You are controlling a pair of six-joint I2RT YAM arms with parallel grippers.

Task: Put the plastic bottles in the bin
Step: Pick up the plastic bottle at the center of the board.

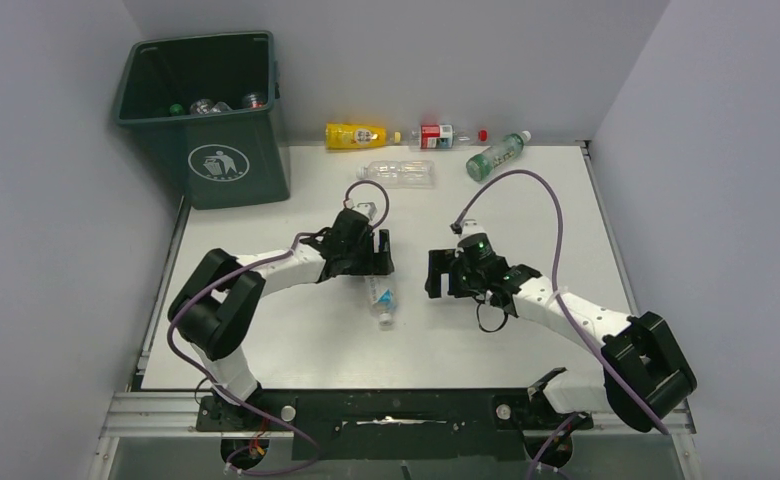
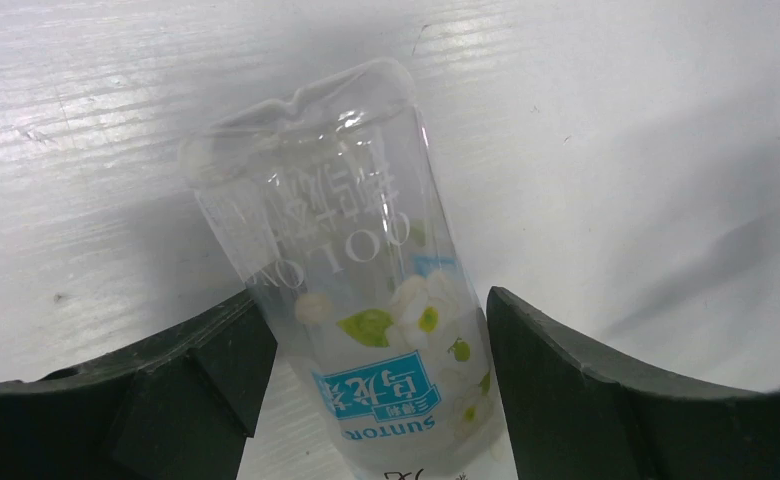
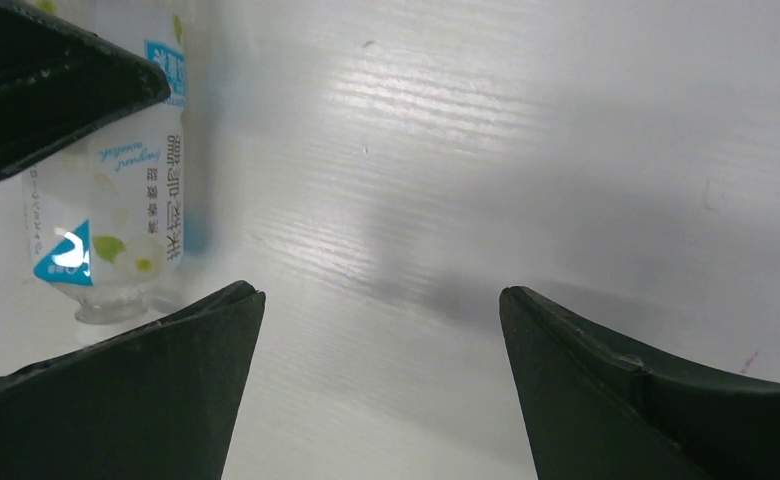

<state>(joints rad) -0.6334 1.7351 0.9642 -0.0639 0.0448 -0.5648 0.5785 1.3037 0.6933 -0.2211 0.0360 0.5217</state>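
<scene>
White ribbed worktop [image 1: 296,350], grey walls around.

Overhead view only:
- Dark green bin [image 1: 256,175] stands upright at the far left corner, litter-person logo on its front.
- Four bottles lie along the far edge: yellow bottle [image 1: 354,135], red-label bottle [image 1: 434,136], green-label bottle [image 1: 494,157], and unlabelled clear bottle [image 1: 398,173] just nearer.
- Binned bottles [image 1: 211,105] show at the bottom of the bin. Several, but the interior is dark and the count is unclear.

Mid-worktop, a clear Suntory bottle [image 2: 356,280] lies flat. From above, its far end is hidden under the left gripper [image 1: 378,262].

Both wrist views show the flower label; the left alone shows a crumpled-looking end. The fingers [image 2: 196,380] straddle the body, close at both sides. Whether they press it, I cannot tell. The bottle's near end is cut off by the frame.

Right gripper [image 3: 381,300] is spread wide over bare worktop, holding nothing, just beside that bottle. Its wrist view catches the bottle at the left edge, partly behind a left finger.
</scene>
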